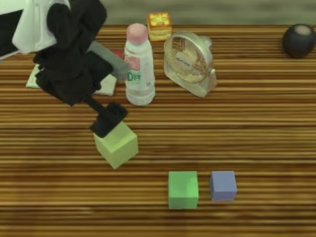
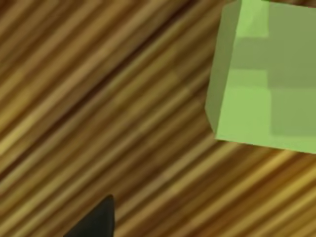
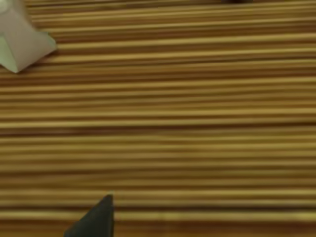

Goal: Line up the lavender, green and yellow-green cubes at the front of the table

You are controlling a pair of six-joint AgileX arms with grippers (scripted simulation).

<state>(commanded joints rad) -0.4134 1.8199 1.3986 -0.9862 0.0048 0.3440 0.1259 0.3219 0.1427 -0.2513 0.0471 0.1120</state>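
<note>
The yellow-green cube (image 1: 117, 144) sits left of centre, turned at an angle. My left gripper (image 1: 109, 120) hangs just behind it and over its back edge, open, with nothing between its fingers. In the left wrist view the same cube (image 2: 261, 74) lies apart from the one dark fingertip (image 2: 98, 219) that shows. The green cube (image 1: 183, 189) and the lavender cube (image 1: 223, 185) stand side by side near the front edge, a small gap between them. My right arm is out of the top view. Its wrist view shows one fingertip (image 3: 98, 217) over bare striped table (image 3: 177, 123).
At the back stand a white bottle with a pink cap (image 1: 139, 69), a small fan (image 1: 190, 64), a patterned orange cube (image 1: 159, 25) and a black ball (image 1: 299, 40). A pale pad (image 1: 106, 85) lies under my left arm. A white object (image 3: 19, 44) shows in the right wrist view.
</note>
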